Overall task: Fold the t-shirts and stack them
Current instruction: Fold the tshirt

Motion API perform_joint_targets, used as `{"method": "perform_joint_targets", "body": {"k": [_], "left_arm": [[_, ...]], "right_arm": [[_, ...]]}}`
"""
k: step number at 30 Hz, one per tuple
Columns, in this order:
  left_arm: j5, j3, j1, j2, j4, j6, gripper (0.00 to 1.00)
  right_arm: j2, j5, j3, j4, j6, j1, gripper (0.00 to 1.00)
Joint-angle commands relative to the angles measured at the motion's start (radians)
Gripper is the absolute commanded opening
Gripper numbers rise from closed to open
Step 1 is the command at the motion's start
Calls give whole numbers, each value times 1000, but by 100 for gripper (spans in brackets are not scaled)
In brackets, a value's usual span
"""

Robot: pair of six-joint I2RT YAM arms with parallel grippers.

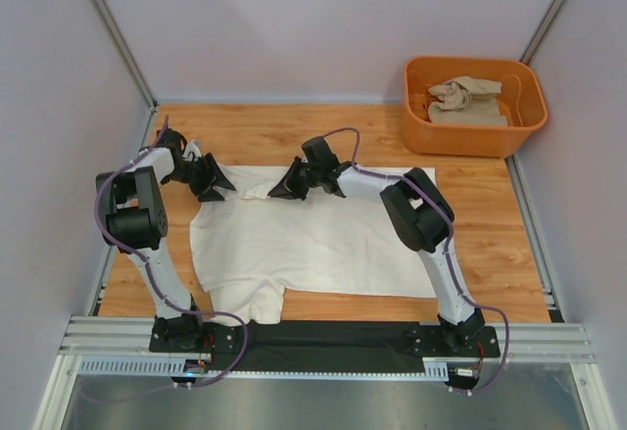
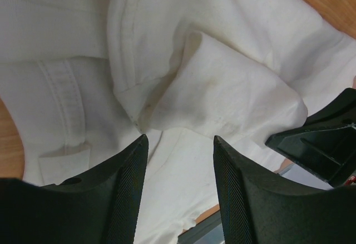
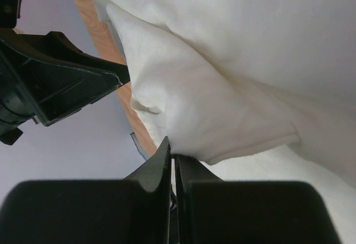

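Left arm (image 1: 132,215) elbow-up, left pincer (image 2: 181,144) agape over cream-white t-shirt (image 1: 323,244); right arm (image 1: 421,216) outstretched, right pincer (image 3: 171,148) tight on its fold.

The cream-white t-shirt (image 1: 313,244) is covering the middle of the bench (image 1: 490,244); bare wood is lying open on its right, the orange tub (image 1: 470,141) blocking the far-right corner.

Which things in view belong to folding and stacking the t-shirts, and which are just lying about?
Belong to the job:
cream-white t-shirt, spread out
beige t-shirt, crumpled
left pincer, open
right pincer, shut on the cream-white t-shirt

Just lying about:
orange tub, holding the beige t-shirt
wooden table
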Motion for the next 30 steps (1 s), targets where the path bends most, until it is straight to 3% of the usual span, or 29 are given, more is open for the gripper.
{"method": "perform_joint_targets", "body": {"k": [1,7,22,25,28,30], "left_arm": [[39,34,0,12,33,-26,57],[24,31,-9,23,47,-53,64],[-20,91,-23,78,15,-61,45],[-30,108,-32,85,1,-56,32],[-53,120,-41,69,-23,-49,0],[-85,114,-46,36,-54,-38,0]], "right_arm": [[-50,-59,-28,93,125,-10,0],[-47,-89,-43,153,190,-14,0],[-64,-118,-76,173,190,-16,0],[-62,-125,-79,164,179,-20,0],[-67,-134,-80,133,159,-22,0],[-73,-140,-80,106,123,-30,0]]}}
